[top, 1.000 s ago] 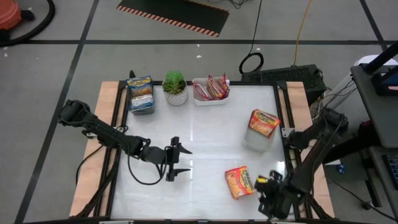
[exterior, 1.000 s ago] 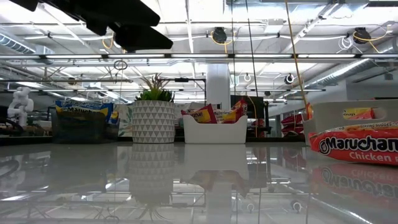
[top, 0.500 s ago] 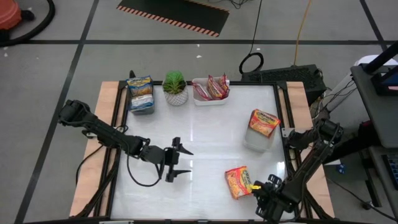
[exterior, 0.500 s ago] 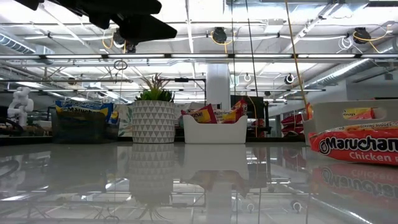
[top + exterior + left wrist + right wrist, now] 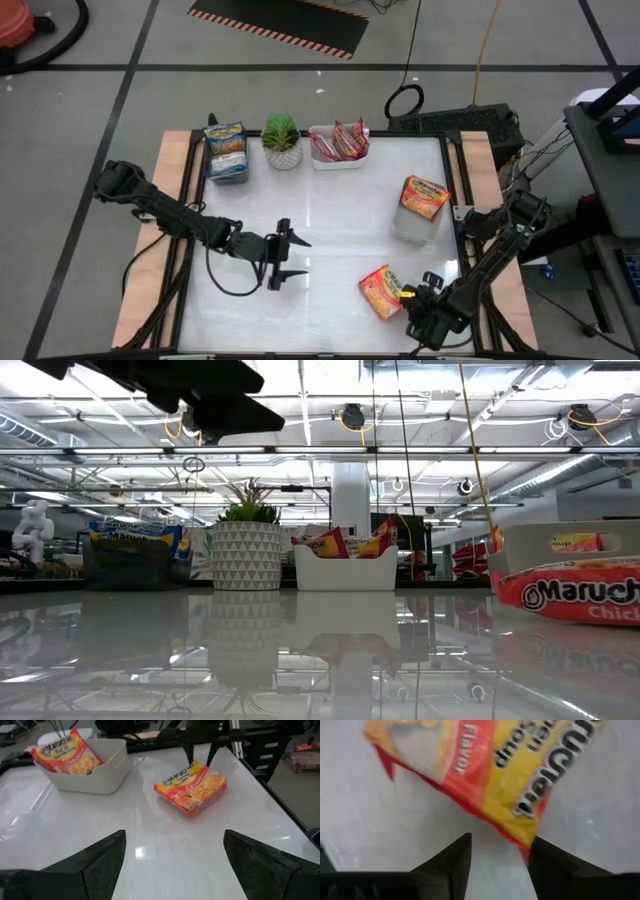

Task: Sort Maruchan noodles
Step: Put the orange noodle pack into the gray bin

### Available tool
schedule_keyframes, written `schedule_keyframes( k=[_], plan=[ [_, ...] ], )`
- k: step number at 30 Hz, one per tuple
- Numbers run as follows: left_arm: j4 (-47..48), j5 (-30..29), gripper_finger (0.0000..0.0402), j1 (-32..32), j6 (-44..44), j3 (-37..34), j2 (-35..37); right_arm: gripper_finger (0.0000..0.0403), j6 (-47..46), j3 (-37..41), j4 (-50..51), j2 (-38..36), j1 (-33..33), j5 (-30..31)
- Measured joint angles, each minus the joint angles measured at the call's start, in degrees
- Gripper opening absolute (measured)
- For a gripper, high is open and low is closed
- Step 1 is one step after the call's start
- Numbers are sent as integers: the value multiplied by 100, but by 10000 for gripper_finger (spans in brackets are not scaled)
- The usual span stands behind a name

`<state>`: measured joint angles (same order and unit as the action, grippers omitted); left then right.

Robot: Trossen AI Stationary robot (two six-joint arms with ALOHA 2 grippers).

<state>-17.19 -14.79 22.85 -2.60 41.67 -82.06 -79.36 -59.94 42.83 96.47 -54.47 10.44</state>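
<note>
Right wrist view shows the right gripper [image 5: 497, 852] low over the glossy white table [image 5: 330, 215], its two dark fingers [image 5: 447, 860] parted narrowly, with one corner of a flat yellow-orange, red-trimmed Maruchan noodle packet [image 5: 490, 775] lying just ahead of the gap and touching or nearly touching one fingertip. Nothing is gripped. From above, this loose packet [image 5: 383, 291] lies flat near the table's front right, with the right gripper [image 5: 412, 300] just beside its right edge.

The left gripper [image 5: 287, 256] waits above the table's front left, well apart from the packet, its fingers spread wide and holding nothing.

Counted from above: one loose packet on the table; one yellow-orange packet [image 5: 424, 196] resting on a white rectangular tray [image 5: 412, 229] by the right edge; a white tray [image 5: 337, 157] at the back holding red-trimmed packets [image 5: 342, 141], seemingly two or three, though I cannot tell exactly; a grey tray [image 5: 228, 171] at the back left holding blue-trimmed packets [image 5: 226, 139], number unclear. One small potted green plant [image 5: 282, 138] stands between the two back trays.
</note>
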Motion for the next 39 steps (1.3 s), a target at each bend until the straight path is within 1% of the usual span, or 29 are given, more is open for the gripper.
schedule_keyframes(
  k=[5,8,12,13,15,18,20,23,27,29,33,39],
  plan=[
    [135,0,340,0,-163,0,2,122,386,2,-53,0,127,0],
    [162,-2,340,0,-297,0,2,81,589,2,-56,0,214,0],
    [169,-2,340,0,-438,0,2,17,877,2,-57,-2,330,0],
    [195,0,340,0,-479,0,2,9,964,4,-53,-13,363,0],
    [296,37,340,-35,-581,0,0,7,1013,-10,31,-42,439,-1],
    [477,179,340,-117,-857,0,-38,3,1090,-235,553,-44,557,11],
    [505,320,340,-164,-1016,0,-39,1,1224,-443,889,-46,608,155],
    [385,759,340,-209,-1128,0,-37,1,1520,-820,1395,-46,642,542],
    [-105,1542,340,-227,-1346,2,-37,0,1999,-1414,1909,-46,659,1344],
    [-304,1779,340,-227,-1475,0,-37,0,2239,-1681,2109,-46,682,1735],
    [-572,1822,340,-227,-1524,0,-37,0,2759,-2106,2333,-46,771,2368],
    [-686,1500,340,-237,-1309,1,-156,0,3377,-2351,2343,-46,999,2821]
  ],
)
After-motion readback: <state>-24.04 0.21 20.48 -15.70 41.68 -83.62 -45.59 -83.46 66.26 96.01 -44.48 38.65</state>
